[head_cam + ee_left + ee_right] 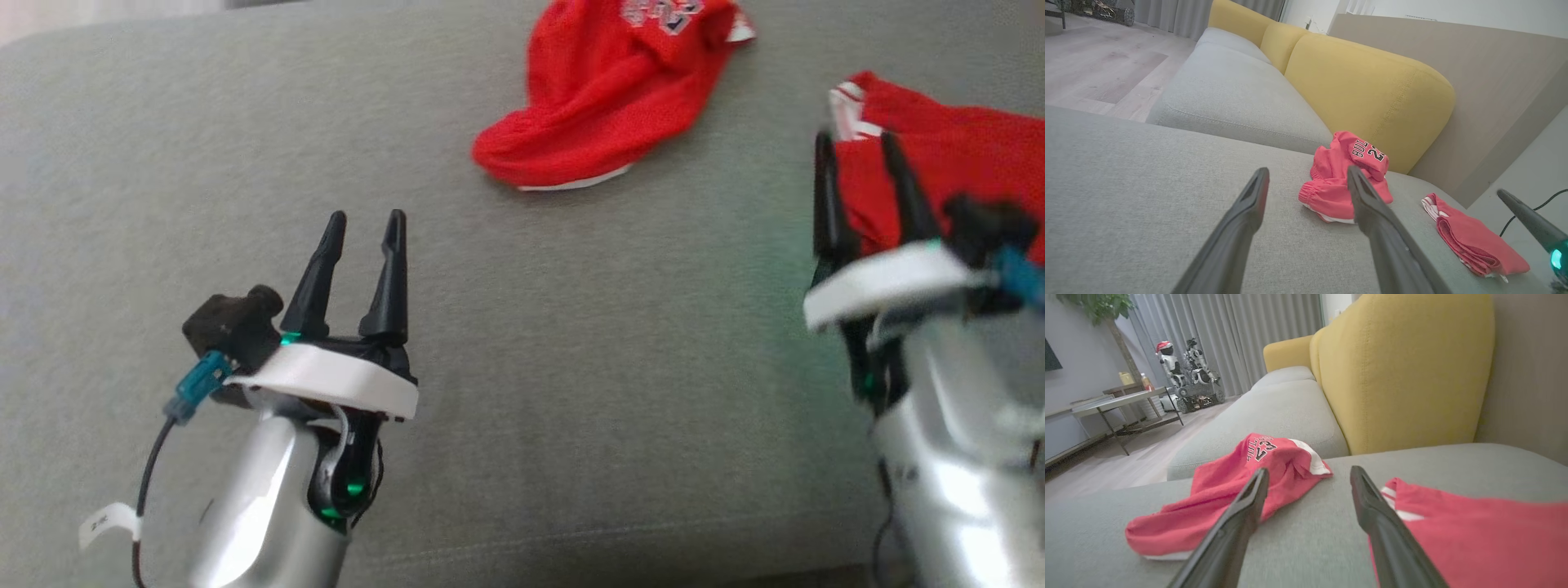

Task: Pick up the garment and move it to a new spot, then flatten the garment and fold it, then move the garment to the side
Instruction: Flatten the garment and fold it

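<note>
1. The folded red garment (pixel 963 163) lies flat at the right edge of the grey sofa seat (pixel 571 367). The crumpled red Bulls garment (pixel 604 98) sits heaped farther back, near the yellow backrest (pixel 1367 90), well apart from the folded one.
2. The right gripper (pixel 857 147) is at the folded piece's near edge, fingers spread and gripping nothing. The left gripper (pixel 366 220) stands equally spread over bare cushion, empty.
3. The folded piece looks finished with, so the step in hand is probably picking up the heap.
4. To do this well, the robot should draw its right arm straight back from the fold, so that no fingertip snags it.
5. It should pinch a raised ridge of the heap, such as the gathered hem facing the left gripper, not dig into the cushion.
6. The cloth looks thin and slippery, so a deep bite before lifting is safer.
</note>
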Motion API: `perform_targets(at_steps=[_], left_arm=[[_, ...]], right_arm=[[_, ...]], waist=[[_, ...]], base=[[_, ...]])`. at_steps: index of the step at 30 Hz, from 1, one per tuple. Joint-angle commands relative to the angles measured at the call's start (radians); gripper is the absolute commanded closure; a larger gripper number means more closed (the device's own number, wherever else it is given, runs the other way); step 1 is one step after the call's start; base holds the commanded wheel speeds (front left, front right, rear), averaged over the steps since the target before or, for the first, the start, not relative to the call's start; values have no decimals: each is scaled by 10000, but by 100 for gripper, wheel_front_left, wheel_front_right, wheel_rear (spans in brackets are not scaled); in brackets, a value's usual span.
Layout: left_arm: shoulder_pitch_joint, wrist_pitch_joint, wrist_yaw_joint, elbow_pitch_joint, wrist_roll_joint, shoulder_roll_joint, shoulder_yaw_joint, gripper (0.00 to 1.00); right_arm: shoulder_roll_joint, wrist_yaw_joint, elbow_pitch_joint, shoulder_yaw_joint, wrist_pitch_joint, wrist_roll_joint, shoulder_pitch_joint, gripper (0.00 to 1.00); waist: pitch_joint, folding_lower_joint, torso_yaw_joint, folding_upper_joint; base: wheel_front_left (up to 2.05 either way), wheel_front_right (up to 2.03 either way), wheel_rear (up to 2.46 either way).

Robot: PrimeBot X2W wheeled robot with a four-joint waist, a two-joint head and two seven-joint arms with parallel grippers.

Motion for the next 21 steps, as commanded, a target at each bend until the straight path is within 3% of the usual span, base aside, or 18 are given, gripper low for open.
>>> perform_targets(at_steps=[1,7,12,16,21], left_arm=[[-326,-59,21,-155,-18,93,418,0],[-694,-59,5,696,410,93,548,0],[-1886,66,-260,2674,984,178,159,0],[-2905,267,-463,3857,832,179,157,0],[-4097,442,-347,5244,896,399,265,0]], right_arm=[[240,-9,-929,169,-147,84,476,0],[554,-9,-2519,102,-134,139,1797,0],[713,-9,-3554,131,249,84,2225,0],[786,-9,-3912,124,354,100,2321,0],[838,-9,-4055,195,365,142,2336,0]], waist=[[-112,0,-591,0],[75,0,-1134,0],[388,0,-1653,0],[648,0,-1946,0],[964,0,-2277,0]], base=[[0,0,0],[0,0,0],[0,0,0],[0,0,0],[0,0,0]])
